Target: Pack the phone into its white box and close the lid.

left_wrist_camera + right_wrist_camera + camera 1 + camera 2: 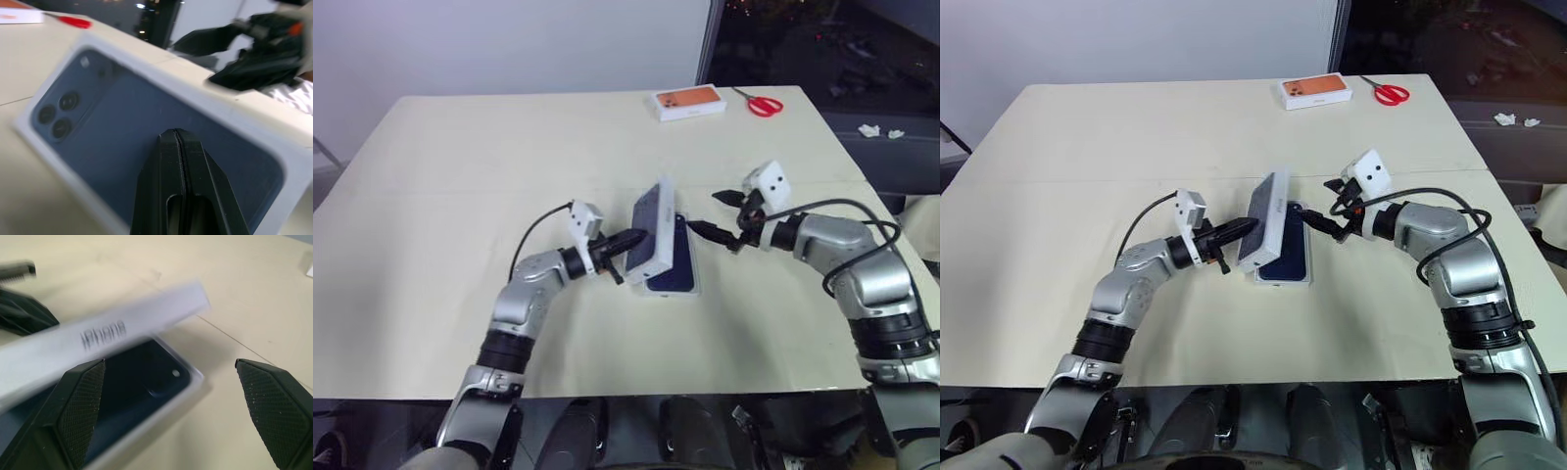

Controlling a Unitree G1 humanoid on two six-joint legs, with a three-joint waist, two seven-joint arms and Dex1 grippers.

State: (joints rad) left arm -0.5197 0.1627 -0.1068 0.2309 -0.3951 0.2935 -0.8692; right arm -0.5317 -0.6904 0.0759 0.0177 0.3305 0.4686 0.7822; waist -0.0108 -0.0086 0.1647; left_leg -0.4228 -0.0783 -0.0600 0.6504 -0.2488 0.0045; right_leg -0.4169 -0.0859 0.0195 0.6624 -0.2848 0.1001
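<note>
The phone already lay in the white box mid-counter. The lid leaned tilted over it, nudged by the left gripper, fingers pressed together; right gripper fingers spread beside. Closing remained.

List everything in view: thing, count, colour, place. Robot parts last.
table: one, cream, under everything
phone: one, dark navy, lying in the white box at table centre
white box: one, white, flat at table centre
lid: one, white with a blue phone picture, tilted above the box
orange-topped box: one, white and orange, far edge
scissors: one pair, red, beside the orange-topped box
left gripper: one, black, shut, tips at the lid's pictured face
right gripper: one, black, open, beside the lid
</note>
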